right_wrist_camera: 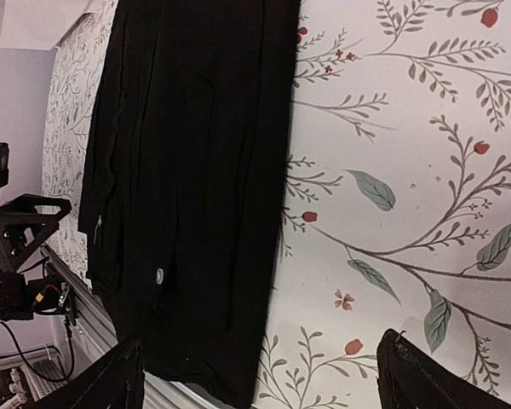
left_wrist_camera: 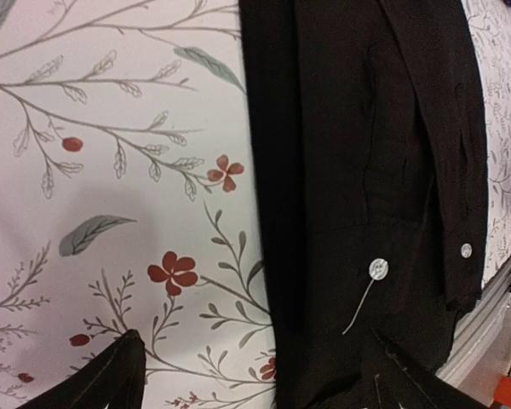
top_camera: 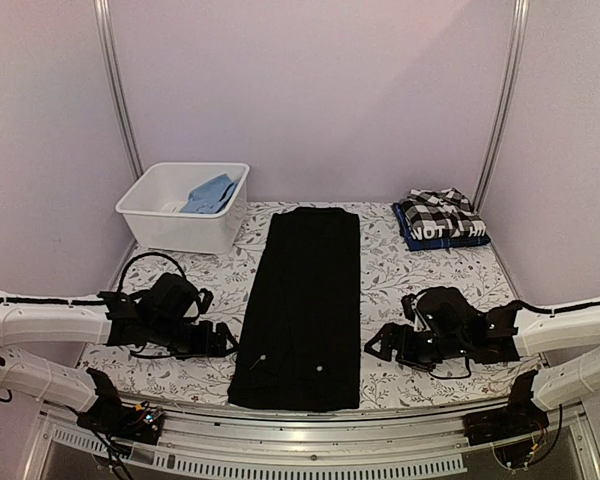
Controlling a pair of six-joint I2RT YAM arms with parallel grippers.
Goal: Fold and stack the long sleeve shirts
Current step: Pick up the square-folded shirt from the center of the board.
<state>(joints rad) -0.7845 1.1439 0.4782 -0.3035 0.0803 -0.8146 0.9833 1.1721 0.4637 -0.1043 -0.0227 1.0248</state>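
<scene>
The black shirt (top_camera: 302,300) lies mid-table, a narrow strip running near to far. Our left gripper (top_camera: 218,341) and right gripper (top_camera: 380,343) flank its near end, jaws released and empty. We judge the crosswise fold comes next: pinch both near corners and carry them toward the far end.

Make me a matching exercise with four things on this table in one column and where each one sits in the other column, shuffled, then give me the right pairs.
Things:
1. black shirt
2. checked shirt
3. white tub
4. blue cloth

Places:
A. inside the white tub
B. far left corner of the table
C. middle, laid out as a long strip
D. far right corner, folded

Pairs: 1-C, 2-D, 3-B, 4-A
</scene>
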